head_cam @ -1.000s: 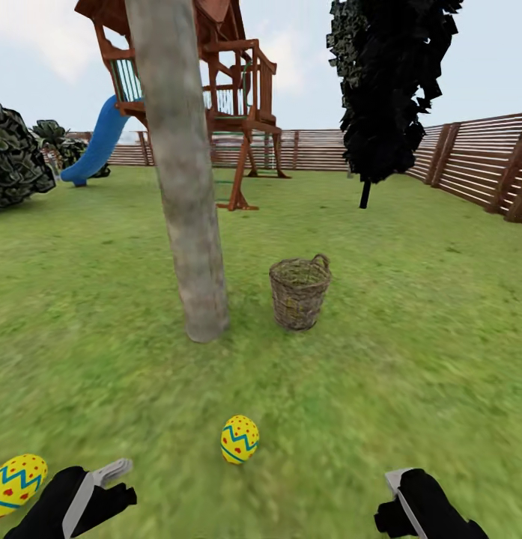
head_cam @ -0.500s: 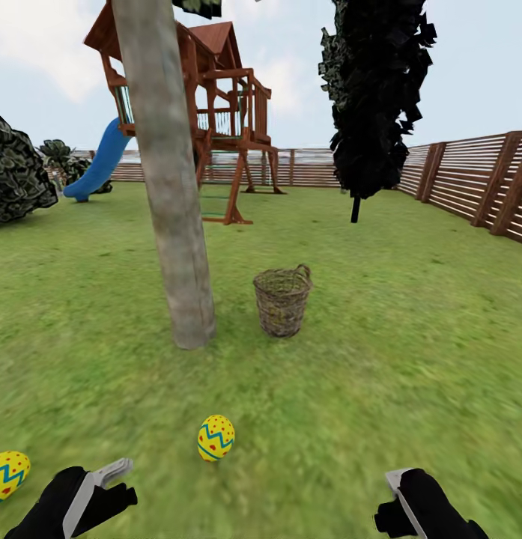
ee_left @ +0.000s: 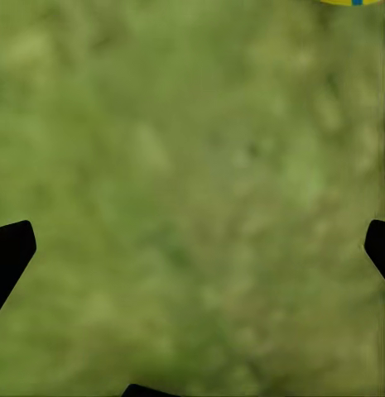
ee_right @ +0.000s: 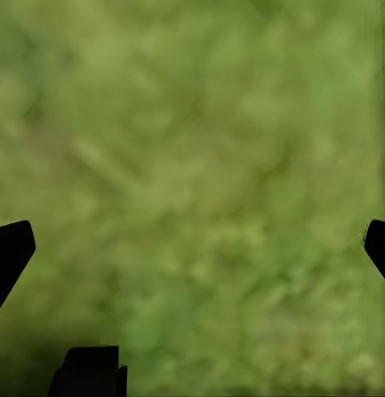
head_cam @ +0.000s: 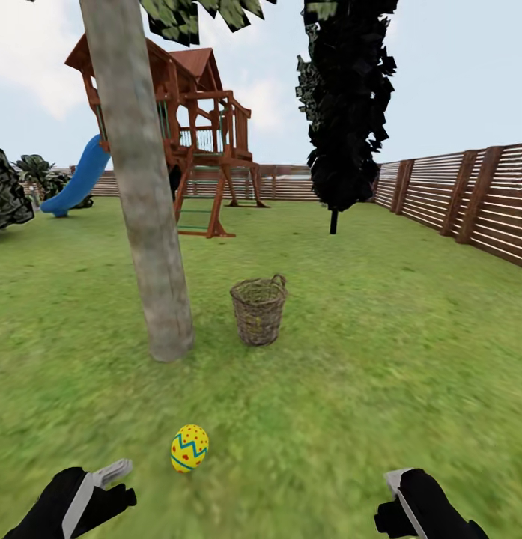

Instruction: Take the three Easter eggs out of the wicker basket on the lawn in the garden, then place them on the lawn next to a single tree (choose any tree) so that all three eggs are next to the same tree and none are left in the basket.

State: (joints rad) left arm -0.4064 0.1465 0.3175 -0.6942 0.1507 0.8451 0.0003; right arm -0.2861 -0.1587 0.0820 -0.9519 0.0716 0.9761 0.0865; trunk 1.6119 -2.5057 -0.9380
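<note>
Easter egg [head_cam: 189, 448]: one yellow egg with a blue zigzag lies on the lawn [head_cam: 380, 359], between the robot and the tree [head_cam: 144, 224], nearer the robot and a little apart from the trunk's foot. A yellow sliver with blue, likely this egg, shows at the edge of the left wrist view [ee_left: 351, 2].
Wicker basket [head_cam: 258, 311]: stands upright on the grass just beside the trunk, on its right; its inside cannot be seen from here, so whether eggs remain in it cannot be told.
Risk, egg count: any egg still in the basket would leave the task unfinished; the basket needs a look from above.
Risk, placement: the egg on the grass may lie too far from the trunk to count as next to it.
Risk, rolling: a wheel or arm nudging the egg could send it away across the flat grass.
Left gripper [head_cam: 114, 479]: low at the view's near left corner, fingers spread wide, holding nothing, pointing down at bare grass.
Right gripper [head_cam: 395, 486]: low at the near right corner, likewise spread and empty over grass.
</note>
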